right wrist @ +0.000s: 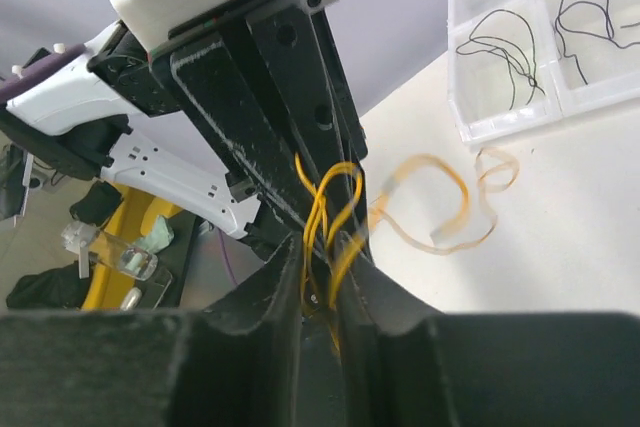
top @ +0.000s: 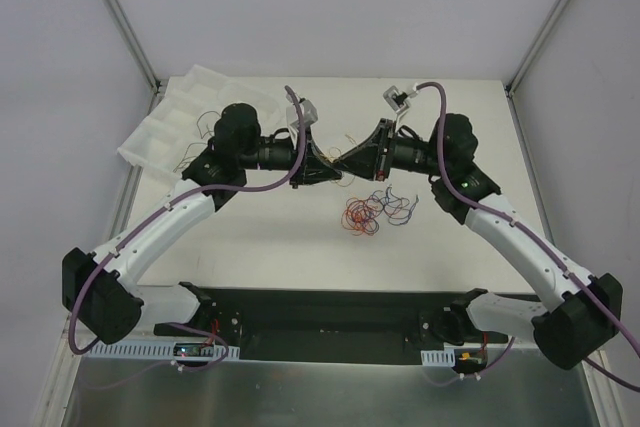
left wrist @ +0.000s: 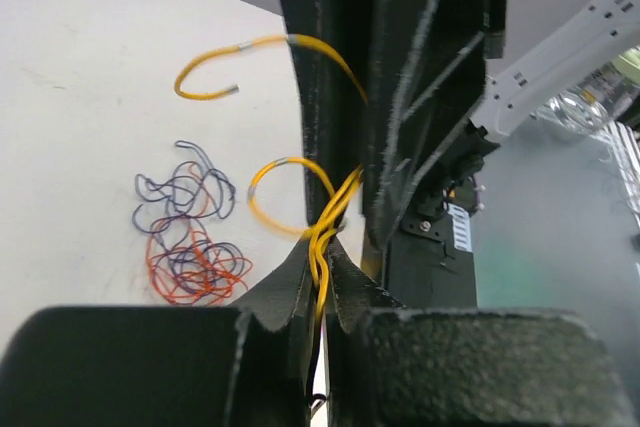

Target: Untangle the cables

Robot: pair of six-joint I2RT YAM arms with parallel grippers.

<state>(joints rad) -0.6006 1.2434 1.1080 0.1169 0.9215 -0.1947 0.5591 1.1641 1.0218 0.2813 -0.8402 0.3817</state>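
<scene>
Left claw [left wrist: 320,257] pressed tight on the yellow cables [left wrist: 325,217], held in the air at centre; my right claw [right wrist: 325,262] meets it tip to tip around the same strands, pinching or slack I cannot tell. Pull apart and that loop could cinch into a knot, or slip onto the red-and-blue heap [top: 372,209] just nearer.

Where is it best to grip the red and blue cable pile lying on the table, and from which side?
Probably a single dark blue loop sticking out at the edge of the pile, away from the dense red knot. Come from straight above, since the cables lie flat on the table.
</scene>
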